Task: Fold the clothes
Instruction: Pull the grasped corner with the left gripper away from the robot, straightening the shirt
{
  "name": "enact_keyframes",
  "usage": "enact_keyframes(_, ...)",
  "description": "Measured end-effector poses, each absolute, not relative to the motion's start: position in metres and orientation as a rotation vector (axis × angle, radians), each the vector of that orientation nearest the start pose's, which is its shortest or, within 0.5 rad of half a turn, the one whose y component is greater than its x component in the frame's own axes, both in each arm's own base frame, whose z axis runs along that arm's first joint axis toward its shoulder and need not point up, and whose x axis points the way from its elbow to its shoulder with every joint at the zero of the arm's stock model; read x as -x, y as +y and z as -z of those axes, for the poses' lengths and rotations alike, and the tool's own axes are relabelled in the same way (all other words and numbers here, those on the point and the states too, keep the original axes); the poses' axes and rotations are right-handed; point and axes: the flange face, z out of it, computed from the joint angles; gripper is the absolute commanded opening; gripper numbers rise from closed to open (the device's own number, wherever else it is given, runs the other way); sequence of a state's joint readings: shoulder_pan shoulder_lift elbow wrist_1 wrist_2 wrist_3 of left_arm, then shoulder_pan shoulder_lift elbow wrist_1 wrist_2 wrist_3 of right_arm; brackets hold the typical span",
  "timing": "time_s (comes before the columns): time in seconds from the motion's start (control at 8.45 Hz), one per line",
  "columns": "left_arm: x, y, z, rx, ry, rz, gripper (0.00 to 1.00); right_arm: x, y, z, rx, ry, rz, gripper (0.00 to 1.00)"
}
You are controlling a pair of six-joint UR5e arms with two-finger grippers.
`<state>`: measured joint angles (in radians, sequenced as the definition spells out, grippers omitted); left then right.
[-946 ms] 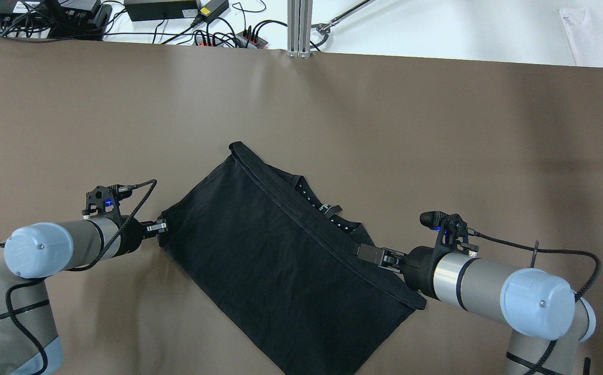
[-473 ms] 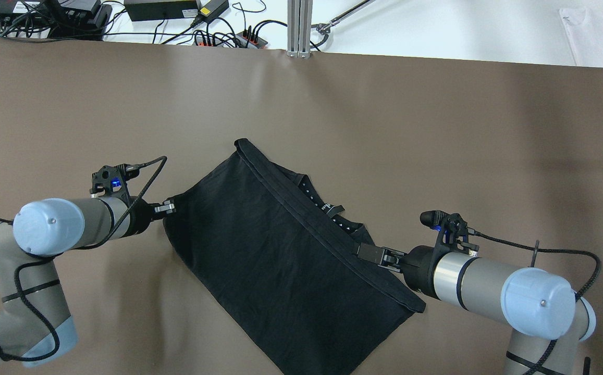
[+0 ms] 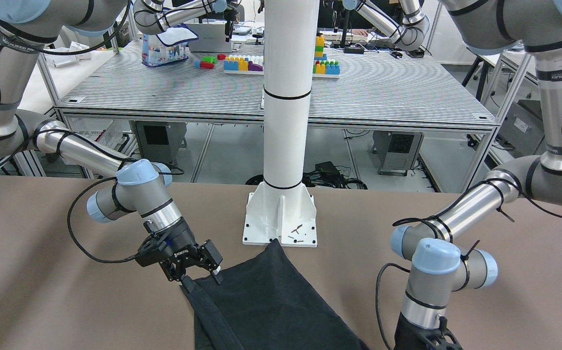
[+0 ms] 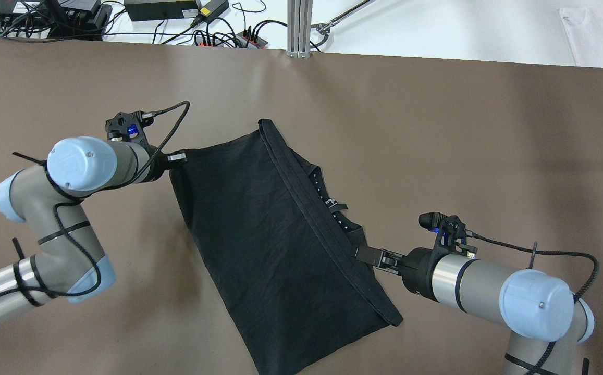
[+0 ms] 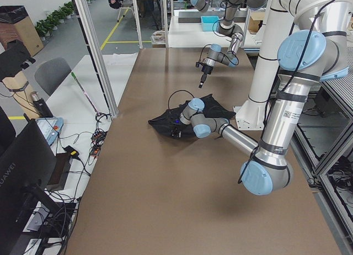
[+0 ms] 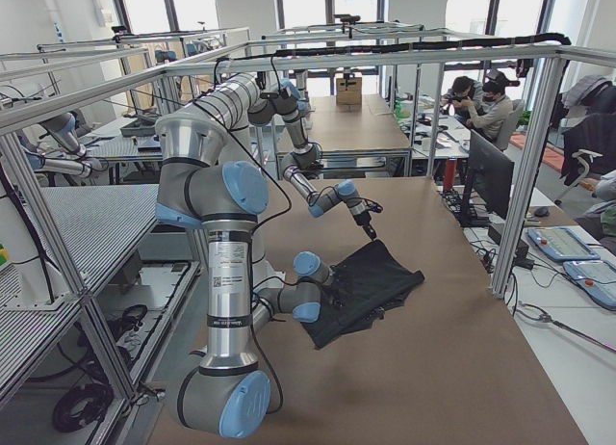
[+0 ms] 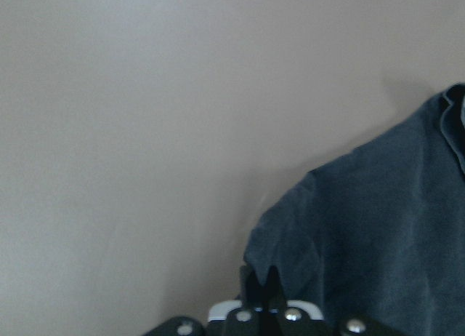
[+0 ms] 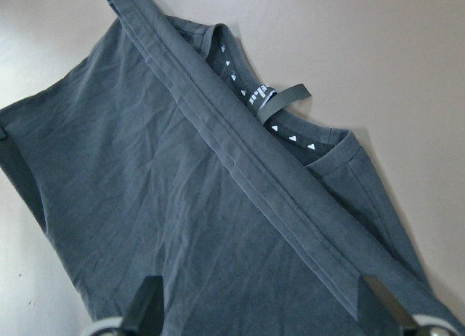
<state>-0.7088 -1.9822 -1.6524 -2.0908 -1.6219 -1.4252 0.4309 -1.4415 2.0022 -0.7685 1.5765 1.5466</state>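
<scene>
Your left tool (image 4: pixel 181 155) is clamping a corner of the clothes (image 4: pixel 270 234), which are lying diagonally toward your right tool (image 4: pixel 364 253), fingers apart.

Left claw (image 4: pixel 181 155) pinched tight, arm outstretched low; right claw (image 4: pixel 361 253) low, fingers spread wide.

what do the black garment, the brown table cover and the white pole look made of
black garment: soft matte knit, probably cotton jersey; it wrinkles, drapes, and has stitched hems.
table cover: smooth brown sheet, perhaps vinyl or fabric; faint sheen, long creases.
white pole: likely painted metal; glossy, rigid, bolted base.
</scene>
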Motion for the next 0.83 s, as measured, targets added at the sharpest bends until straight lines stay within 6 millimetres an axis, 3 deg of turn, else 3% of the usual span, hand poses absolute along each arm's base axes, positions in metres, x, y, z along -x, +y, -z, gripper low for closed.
enact_keyframes(0.47,-0.450,-0.636,-0.308,-0.411,0.857,0.476,0.00,0.404,-0.331,-0.299,-0.304,-1.334,-0.338,0.94)
enact_keyframes(0.83,-0.477,-0.681,-0.272,-0.416,0.831,0.475,0.00,0.404,-0.331,-0.300,-0.309,-1.329,-0.334,0.94)
